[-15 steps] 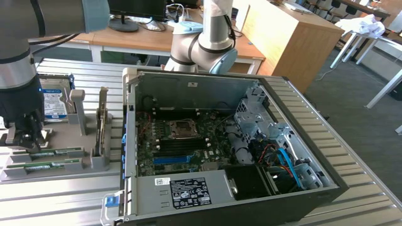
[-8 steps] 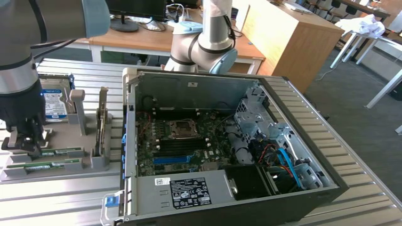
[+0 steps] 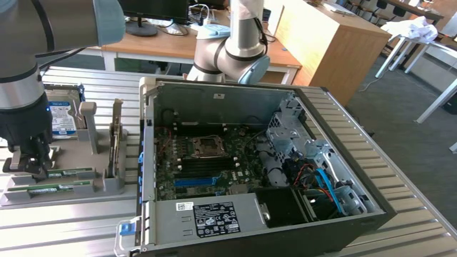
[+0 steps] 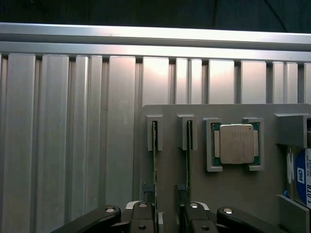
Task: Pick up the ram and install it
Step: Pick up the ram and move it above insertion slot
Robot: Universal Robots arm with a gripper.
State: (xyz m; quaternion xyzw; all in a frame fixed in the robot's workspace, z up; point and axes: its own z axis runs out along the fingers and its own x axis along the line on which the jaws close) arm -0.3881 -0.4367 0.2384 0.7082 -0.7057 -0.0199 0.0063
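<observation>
The ribbed aluminium table (image 3: 71, 230) carries an opened black desktop computer case (image 3: 214, 99), its green motherboard bare and facing up. Beside it, toward the exterior view's left, lies a flat grey holding tray (image 3: 107, 184). A boxy blue-labelled hard drive (image 3: 63, 115) stands at the tray's far end, and a square silver processor chip (image 4: 236, 143) sits in its own pocket. Two long, thin green circuit-board sticks lie side by side in slots. As far as I can judge, the farther one is the ram (image 3: 68, 173) and the nearer is its twin stick (image 3: 50, 188).

The black-linked pincer (image 3: 30, 170) hangs low over one end of the pair with its jaws only partly open, holding nothing. Which stick it is lined up on I cannot tell for certain.

The pick-up is the step in hand — nothing is lifted and the ram lies well apart from the case. A clean grasp seems to call for the fingers to straddle one stick only, clear of its neighbour.
</observation>
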